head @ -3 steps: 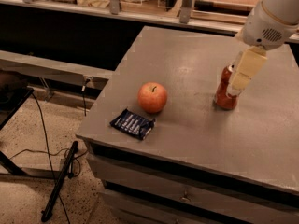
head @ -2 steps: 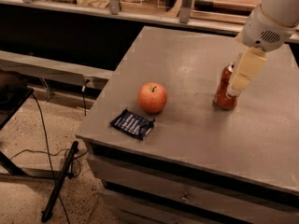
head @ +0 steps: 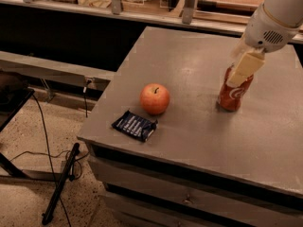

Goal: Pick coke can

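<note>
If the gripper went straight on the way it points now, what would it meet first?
Most likely the coke can: the gripper slants down over its top, overlapping it in this view. Depth is unclear, so whether they touch I cannot tell.

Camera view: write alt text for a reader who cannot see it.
The gripper is at the top of a red coke can on a grey table. Left in the view lie an apple and a dark snack packet.

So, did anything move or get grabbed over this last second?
Nothing visibly changed. The tool remains at the upper part of the coke can, which stands on the table as before. The apple and the dark packet lie where they were.
</note>
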`<state>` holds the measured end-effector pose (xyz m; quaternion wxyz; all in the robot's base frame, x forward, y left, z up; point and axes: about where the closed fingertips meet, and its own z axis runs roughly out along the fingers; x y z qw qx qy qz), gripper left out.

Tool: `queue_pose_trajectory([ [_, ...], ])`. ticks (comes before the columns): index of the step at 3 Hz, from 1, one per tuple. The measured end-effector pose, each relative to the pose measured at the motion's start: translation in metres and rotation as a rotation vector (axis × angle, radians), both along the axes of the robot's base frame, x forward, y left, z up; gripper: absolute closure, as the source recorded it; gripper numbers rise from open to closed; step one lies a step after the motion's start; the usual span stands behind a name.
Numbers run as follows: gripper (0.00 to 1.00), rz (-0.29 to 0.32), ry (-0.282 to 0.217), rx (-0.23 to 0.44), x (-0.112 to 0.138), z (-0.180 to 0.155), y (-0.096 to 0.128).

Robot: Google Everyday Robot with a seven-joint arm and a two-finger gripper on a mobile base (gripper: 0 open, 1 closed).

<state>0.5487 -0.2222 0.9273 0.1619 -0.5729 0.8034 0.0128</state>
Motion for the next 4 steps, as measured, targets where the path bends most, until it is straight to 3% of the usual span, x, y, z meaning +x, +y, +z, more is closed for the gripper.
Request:
queue_pose_trajectory([
  [2, 0.84, 0.001, -0.009, 0.002, 0.002, 0.0, 0.002],
  [3, 1.0, -0.005, -0.019, 0.035, 0.006, 0.003, 0.002],
  [4, 1.0, -0.011, -0.092, 0.122, 0.009, 0.03, 0.001],
])
